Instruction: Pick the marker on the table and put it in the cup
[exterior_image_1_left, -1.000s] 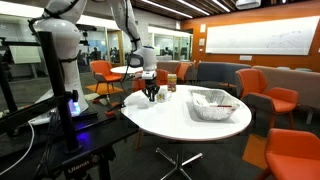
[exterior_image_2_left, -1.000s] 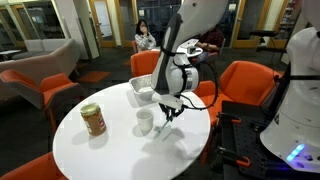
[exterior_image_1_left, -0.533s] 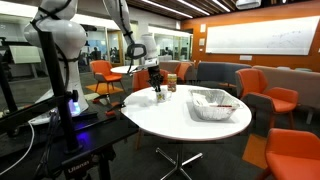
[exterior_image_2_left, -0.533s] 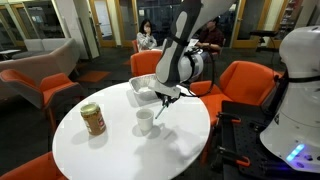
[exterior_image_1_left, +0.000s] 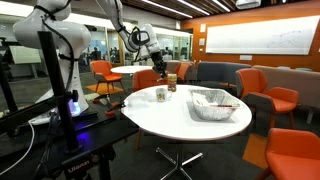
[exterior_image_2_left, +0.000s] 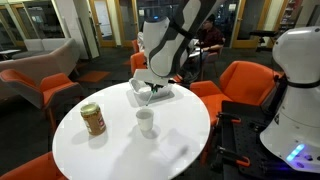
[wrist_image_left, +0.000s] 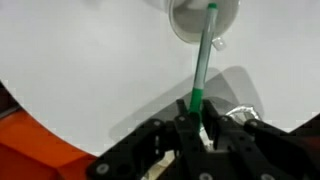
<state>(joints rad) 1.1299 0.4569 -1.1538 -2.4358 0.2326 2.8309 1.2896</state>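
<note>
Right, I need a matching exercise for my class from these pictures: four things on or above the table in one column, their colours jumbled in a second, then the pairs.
Things:
1 marker
2 cup
3 jar
4 foil tray

Colours:
a amber-brown
b silvery
c green
d white

Pairs: 1-c; 2-d; 3-a; 4-b

You have the green marker (wrist_image_left: 202, 55) pinched in the hand (wrist_image_left: 197, 113), its far end over the small white cup (wrist_image_left: 185, 25). The cup stands upright near the desk's (exterior_image_2_left: 180, 150) middle, away from every edge.
</note>
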